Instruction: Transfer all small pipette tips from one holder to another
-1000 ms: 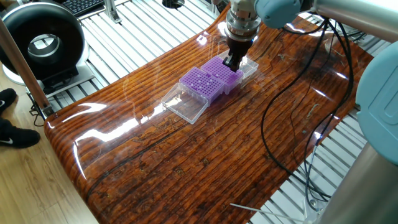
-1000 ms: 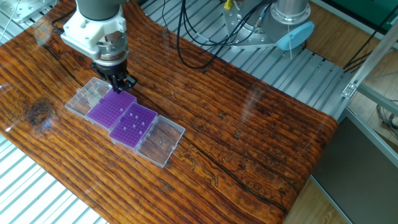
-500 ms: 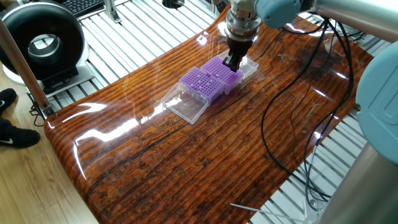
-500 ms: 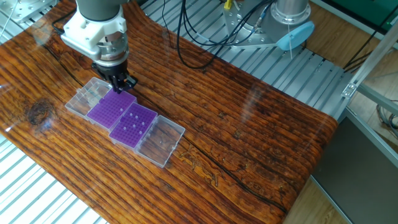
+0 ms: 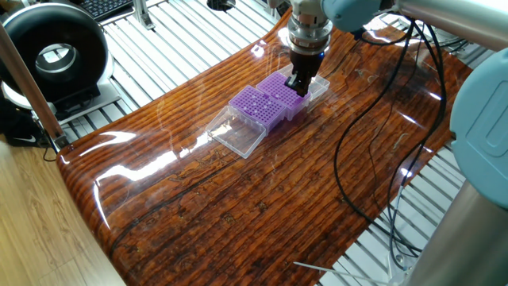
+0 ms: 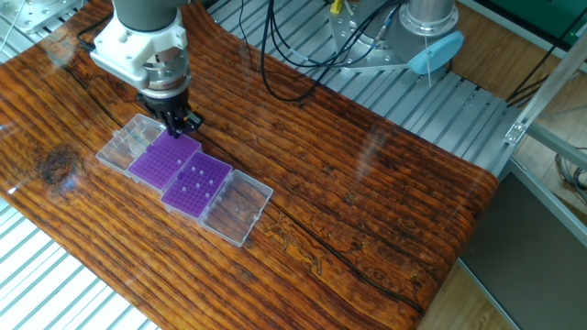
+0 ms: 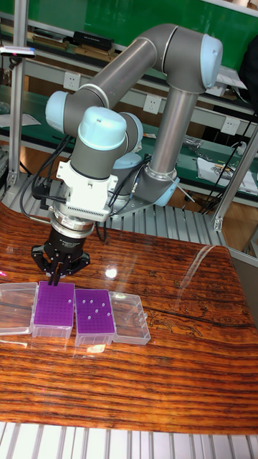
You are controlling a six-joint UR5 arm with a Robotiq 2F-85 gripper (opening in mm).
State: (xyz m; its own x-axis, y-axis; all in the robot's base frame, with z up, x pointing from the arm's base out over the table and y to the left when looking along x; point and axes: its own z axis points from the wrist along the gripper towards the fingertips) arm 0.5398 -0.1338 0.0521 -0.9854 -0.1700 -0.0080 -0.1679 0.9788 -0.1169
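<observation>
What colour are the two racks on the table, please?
Purple, both racks, each gridded with fine holes; clearest in the other fixed view.

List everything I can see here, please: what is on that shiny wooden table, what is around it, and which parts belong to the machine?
Purple racks: two, side by side, mid-table; one holds a few pale tips, the other sits under the gripper.
Clear lids: two, transparent, one lying open at each outer end of the pair.
Table: one, glossy brown wood grain.
Round black device: one, on a slatted metal surface beyond the table's edge.
Black cables: several, trailing across the table.
Robot arm: one, grey with pale blue joint caps.
Gripper: one, black, fingertips low over the rack's far edge; whether it holds a tip cannot be told.
</observation>
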